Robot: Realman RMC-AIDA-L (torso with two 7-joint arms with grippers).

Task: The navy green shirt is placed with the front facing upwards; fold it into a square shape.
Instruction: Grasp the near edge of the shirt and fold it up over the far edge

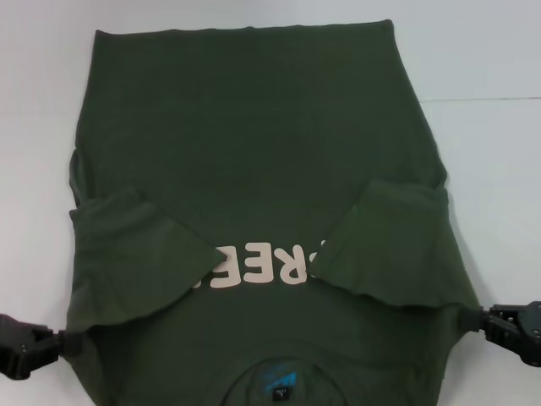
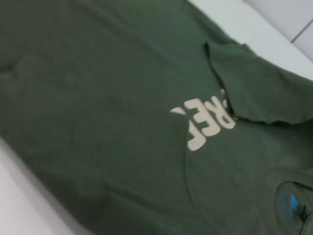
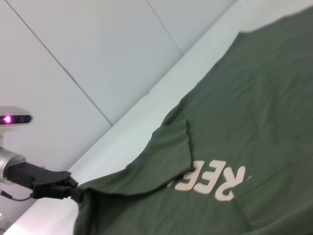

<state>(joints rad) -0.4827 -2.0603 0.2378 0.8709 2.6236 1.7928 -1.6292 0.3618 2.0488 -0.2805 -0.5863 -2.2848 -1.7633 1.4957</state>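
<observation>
The head view and the right wrist view show the left pincer (image 3: pixel 77 193) gripping the shirt (image 3: pixel 254 112).

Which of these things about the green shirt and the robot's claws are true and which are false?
1. Both sleeves are folded in over the navy green shirt. True.
2. The pale lettering is fully uncovered. False: the sleeves hide both its ends.
3. The left gripper is at the shirt's edge near the shoulder. True.
4. The right gripper hovers over the middle of the shirt. False: it is at the shirt's opposite edge.
5. The blue neck label is showing. True.
</observation>
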